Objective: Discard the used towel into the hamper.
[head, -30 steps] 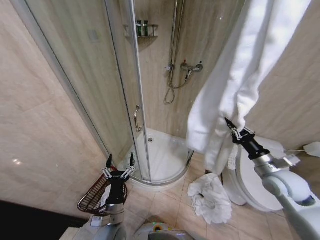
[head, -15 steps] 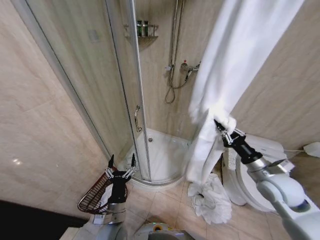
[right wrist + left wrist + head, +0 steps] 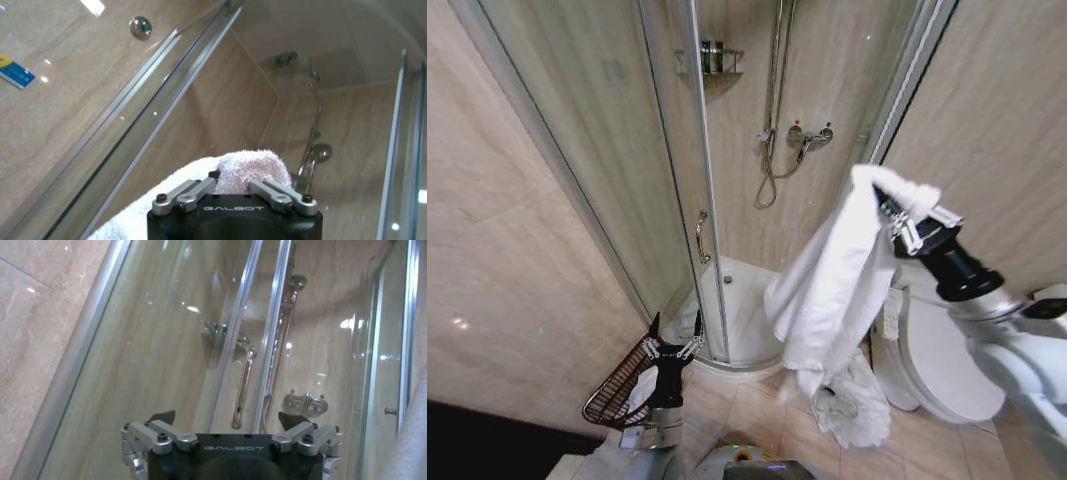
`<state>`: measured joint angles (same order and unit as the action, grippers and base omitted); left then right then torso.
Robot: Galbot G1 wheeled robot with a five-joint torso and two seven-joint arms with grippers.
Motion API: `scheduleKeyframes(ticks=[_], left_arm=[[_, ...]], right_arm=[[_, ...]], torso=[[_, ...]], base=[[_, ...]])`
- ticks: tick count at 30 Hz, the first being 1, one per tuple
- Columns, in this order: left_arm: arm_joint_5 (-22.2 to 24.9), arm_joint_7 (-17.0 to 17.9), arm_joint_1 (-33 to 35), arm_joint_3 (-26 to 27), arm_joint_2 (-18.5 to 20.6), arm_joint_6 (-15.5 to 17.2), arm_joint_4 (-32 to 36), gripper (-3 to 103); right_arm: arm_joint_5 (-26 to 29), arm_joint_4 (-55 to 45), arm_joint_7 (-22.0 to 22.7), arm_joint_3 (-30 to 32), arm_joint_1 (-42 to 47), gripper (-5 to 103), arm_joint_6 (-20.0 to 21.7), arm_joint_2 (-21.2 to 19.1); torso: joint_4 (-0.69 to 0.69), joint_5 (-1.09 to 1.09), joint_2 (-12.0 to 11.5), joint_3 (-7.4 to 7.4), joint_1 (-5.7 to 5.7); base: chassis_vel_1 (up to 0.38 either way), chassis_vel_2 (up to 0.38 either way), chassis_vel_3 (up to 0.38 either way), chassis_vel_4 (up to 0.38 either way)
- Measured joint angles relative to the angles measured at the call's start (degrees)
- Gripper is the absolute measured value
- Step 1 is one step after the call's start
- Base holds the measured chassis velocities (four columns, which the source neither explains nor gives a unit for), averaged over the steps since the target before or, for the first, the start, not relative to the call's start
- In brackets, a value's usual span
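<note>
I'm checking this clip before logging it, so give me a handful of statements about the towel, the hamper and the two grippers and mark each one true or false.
1. The right gripper holds a white towel raised in the air. True.
2. The left gripper grips the hamper's rim. False: its fingers are open and empty, poised above the hamper.
3. The held towel is already inside the hamper. False: it hangs from the right gripper beside the toilet, far from the hamper.
4. Another white towel lies crumpled on the floor by the toilet. True.
5. The hamper stands inside the shower stall. False: it sits on the floor tiles outside the glass door.
</note>
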<state>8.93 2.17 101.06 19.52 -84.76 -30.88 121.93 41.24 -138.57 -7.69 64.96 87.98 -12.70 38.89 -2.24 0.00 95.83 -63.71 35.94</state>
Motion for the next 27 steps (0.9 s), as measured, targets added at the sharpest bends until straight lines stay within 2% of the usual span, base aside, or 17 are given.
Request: scheduleKeyframes(ticks=[12, 27], left_arm=[[0.56, 0.0, -0.35, -0.17, -0.02, -0.34, -0.03, 100], [0.93, 0.01, -0.76, 0.08, -0.08, -0.93, 0.73, 100]], right_arm=[[1.78, -0.66, -0.5, 5.93, 0.76, 6, -0.1, -1.14], [3.02, -1.21, 0.41, 6.76, 0.52, 6, 0.48, -1.59]], torso=[[0.0, 0.0, 0.0, 0.0, 0.0], [0.0, 0.0, 0.0, 0.0, 0.0]], base=[[0.0, 0.0, 0.0, 0.0], [0.0, 0.0, 0.0, 0.0]])
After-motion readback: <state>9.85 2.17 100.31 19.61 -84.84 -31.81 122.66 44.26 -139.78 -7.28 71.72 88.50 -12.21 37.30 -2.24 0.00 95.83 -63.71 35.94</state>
